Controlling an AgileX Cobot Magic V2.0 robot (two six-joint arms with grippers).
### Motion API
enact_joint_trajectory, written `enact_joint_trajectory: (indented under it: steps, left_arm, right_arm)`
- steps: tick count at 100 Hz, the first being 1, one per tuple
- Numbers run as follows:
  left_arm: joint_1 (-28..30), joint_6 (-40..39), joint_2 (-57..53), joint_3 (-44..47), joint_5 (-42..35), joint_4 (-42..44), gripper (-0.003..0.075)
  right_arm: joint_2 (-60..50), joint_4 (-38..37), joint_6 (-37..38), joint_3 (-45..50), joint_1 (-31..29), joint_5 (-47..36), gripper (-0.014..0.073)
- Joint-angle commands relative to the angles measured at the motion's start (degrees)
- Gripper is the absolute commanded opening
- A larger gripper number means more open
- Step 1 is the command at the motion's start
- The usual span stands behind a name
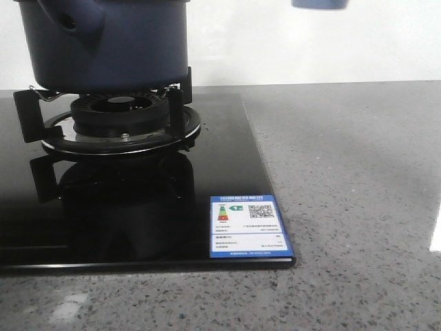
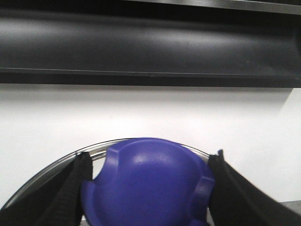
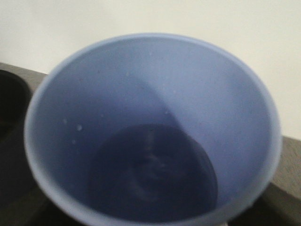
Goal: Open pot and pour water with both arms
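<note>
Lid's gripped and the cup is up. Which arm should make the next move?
Right. The left arm's fingers flank the blue lid knob, and it has already lifted the lid. The right wrist view shows the cup holding water; it can pour now that the pot is open.

The pot [image 1: 103, 45] sits on the burner grate [image 1: 110, 121] at about ten o'clock of the front view, its handle [image 1: 72, 17] pointing toward the camera. The grate stands on the cooktop [image 1: 138, 227], which fills the left half, on the counter [image 1: 358, 207]. A label [image 1: 247, 225] lies at the cooktop's near right corner, about five o'clock from the burner. A cup [image 1: 318, 3] hangs at one o'clock, well right of the pot, above the counter
</note>
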Motion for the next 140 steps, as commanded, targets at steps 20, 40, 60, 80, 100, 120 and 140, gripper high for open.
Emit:
enact_joint_trajectory:
  steps: [20,40,60,80,100,120,140]
  left_arm:
    - [0.2,-0.2,-0.9,-2.1,-5.8,-0.1,0.0357]
    - [0.2,-0.2,-0.9,-2.1,-5.5,-0.1,0.0357]
    - [0.2,-0.2,-0.9,-2.1,-5.1,-0.1,0.0357]
    - [0.2,-0.2,-0.9,-2.1,-5.0,-0.1,0.0357]
    - [0.2,-0.2,-0.9,-2.1,-5.0,-0.1,0.0357]
    - [0.2,-0.2,-0.9,-2.1,-5.0,-0.1,0.0357]
    - [0.2,-0.2,-0.9,-2.1,-5.0,-0.1,0.0357]
  right_arm:
    - [1.1,-10.0,0.0,-12.8,4.3,6.6,0.0341]
    - [7.4,-16.8,0.0,-22.7,7.5,16.1,0.0341]
    - [14.3,-27.0,-1.7,-32.0,12.0,26.0,0.0341]
    - [19.1,-41.0,-1.7,-36.2,16.3,29.5,0.0341]
    - [21.3,-56.3,-1.7,-36.2,19.2,29.2,0.0341]
    - [21.9,-63.6,-1.7,-36.2,19.9,25.5,0.0341]
    - [21.9,-75.5,-1.7,-36.2,20.2,23.3,0.0341]
